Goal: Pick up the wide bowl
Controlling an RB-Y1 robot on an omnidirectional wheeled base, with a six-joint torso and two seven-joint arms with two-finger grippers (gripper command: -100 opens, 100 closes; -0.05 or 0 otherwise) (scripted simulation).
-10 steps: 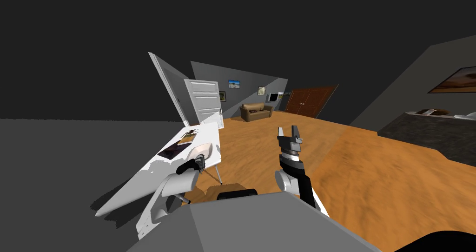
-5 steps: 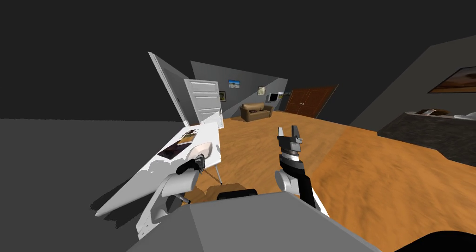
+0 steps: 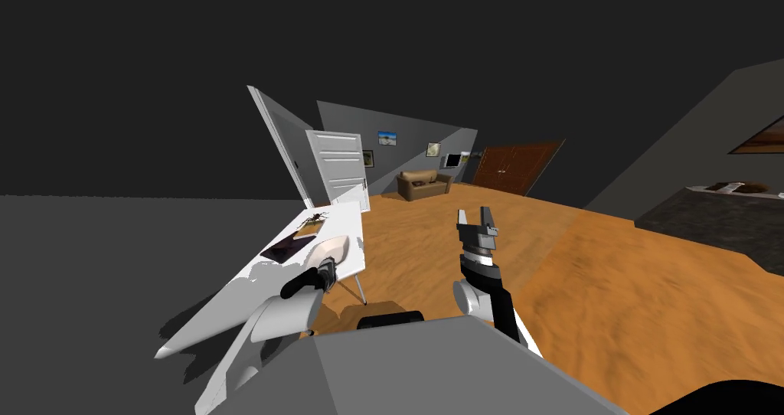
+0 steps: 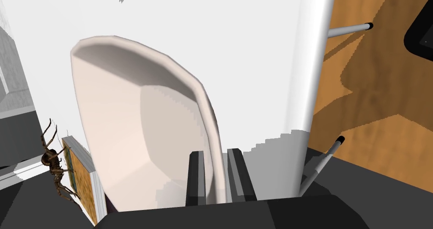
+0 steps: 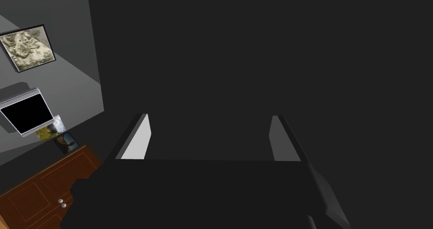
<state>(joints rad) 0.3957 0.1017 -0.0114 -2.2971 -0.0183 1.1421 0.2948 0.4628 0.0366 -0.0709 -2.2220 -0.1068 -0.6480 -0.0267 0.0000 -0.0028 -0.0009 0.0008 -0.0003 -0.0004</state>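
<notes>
Presently, my left gripper (image 4: 215, 154) is closed on a wide, shallow, pinkish-white bowl (image 4: 127, 125), its two thin grey fingers (image 4: 196, 175) set narrowly with the bowl's rim pinched between them: one finger inside the rim, the other outside. The bowl lies on a flat white table (image 4: 253, 49), close to the long edge that borders the orange-brown wooden floor (image 3: 612, 295). I cannot tell from either view whether its base has any clearance from the table top. Beyond the bowl from that edge, a small brown spider figure (image 4: 53, 163) stands beside a flat panel with a wood-coloured face and white border (image 4: 80, 175); the bowl's far rim overlaps the panel's corner in the wrist view, and contact between them cannot be confirmed. The head view shows a dark, flat rectangular mat (image 3: 287, 248) lying on the table near the bowl. Thin grey table legs with black tips (image 4: 346, 28) splay out from under the table over the floor. My right gripper (image 5: 209, 137) is held upright above the floor, well apart from the table, its fingers spread wide with nothing between them.
</notes>
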